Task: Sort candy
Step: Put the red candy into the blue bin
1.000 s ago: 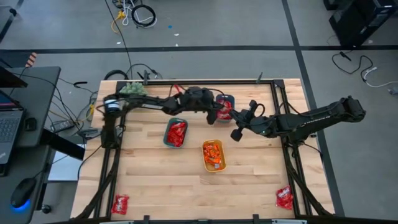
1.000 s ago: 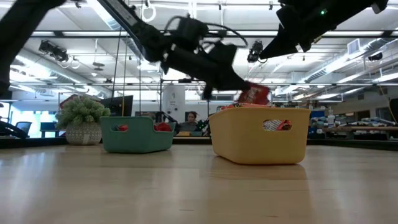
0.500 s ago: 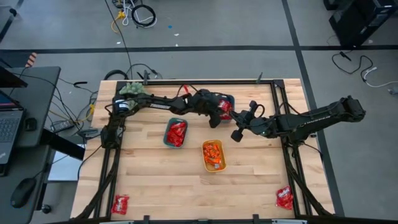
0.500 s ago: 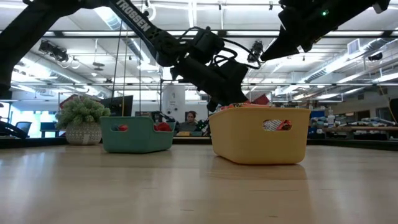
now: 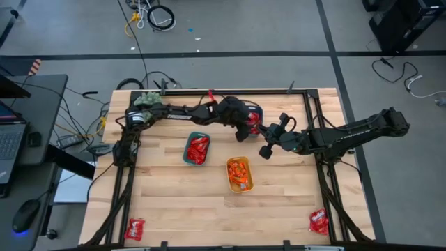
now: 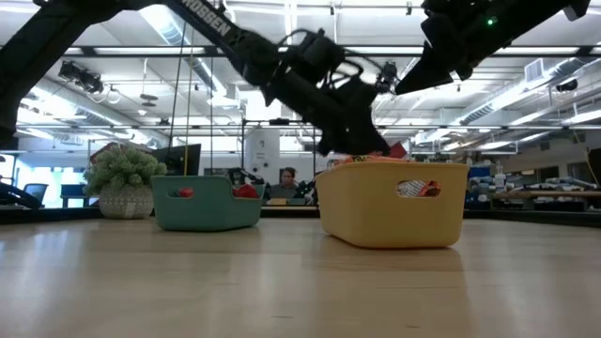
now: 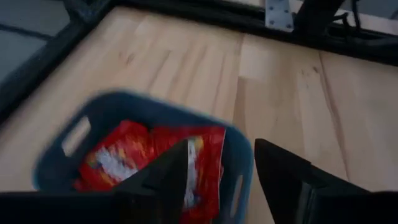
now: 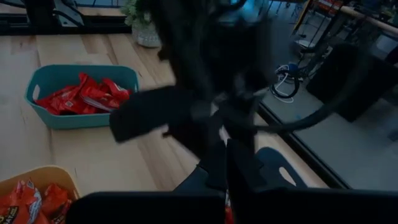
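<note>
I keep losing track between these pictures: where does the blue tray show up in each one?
High view: blue tray near the table's far edge, mostly under the left arm.
Low view: hidden behind the yellow tray.
Left wrist view: lower left, holding red candy.
Right wrist view: only a rim.
Shared landmark: the teal tray.

White capitals from the maker's name "TROSSEN", partly cut off, along the dark left arm point(image 6: 211, 26) in the low view, candy wrapper print too blurred to read

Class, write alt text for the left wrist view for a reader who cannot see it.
The left gripper, fingers open, hangs over a blue tray holding red candy packets. The tray sits on a pale wooden table.
</note>
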{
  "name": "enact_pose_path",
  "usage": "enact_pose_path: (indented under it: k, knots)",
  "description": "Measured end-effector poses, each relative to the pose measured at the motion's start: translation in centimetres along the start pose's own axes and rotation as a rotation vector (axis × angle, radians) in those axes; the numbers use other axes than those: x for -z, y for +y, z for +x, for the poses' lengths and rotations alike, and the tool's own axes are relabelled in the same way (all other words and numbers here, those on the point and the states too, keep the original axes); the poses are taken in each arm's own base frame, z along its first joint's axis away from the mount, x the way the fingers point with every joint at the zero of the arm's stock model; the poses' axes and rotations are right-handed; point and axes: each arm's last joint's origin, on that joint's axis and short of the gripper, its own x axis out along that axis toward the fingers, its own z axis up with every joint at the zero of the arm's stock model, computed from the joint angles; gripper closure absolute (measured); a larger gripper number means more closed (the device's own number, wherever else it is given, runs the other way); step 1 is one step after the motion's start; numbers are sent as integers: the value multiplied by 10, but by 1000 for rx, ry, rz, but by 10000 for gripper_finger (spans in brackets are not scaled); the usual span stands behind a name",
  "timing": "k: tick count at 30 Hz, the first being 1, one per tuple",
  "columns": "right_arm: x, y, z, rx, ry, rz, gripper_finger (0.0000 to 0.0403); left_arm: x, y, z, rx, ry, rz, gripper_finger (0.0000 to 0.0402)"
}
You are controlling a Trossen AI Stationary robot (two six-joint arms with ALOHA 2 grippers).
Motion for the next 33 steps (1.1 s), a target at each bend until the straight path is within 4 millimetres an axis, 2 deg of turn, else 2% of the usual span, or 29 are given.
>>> enact_pose_path:
  k: [3,6,9,12,13,15,20,24,28,33]
  knots:
    - [1,0,0,0,11,-10,403,-22,-3,-12,1,23,53,210]
    - [5,1,4,-18,44,-27,403,-33,-11,-28,8,65,108,231]
    - [10,-1,14,-4,93,-34,403,-41,-24,-47,-15,86,181,284]
    - [14,-6,27,23,127,-18,403,-47,-35,-69,-23,51,220,357]
    - [15,-8,31,24,143,-10,403,-44,-37,-74,-21,54,222,378]
    - [17,-14,42,13,172,17,403,-37,-41,-86,-19,63,221,392]
    - [26,-38,74,-81,266,129,403,-15,-49,-123,-5,29,212,396]
    - [37,-58,97,-92,358,199,403,9,-60,-152,25,24,218,398]
    - [44,-73,115,-117,418,250,403,20,-76,-183,39,3,224,399]
    - [52,-83,131,-98,472,276,403,36,-96,-210,55,131,210,400]
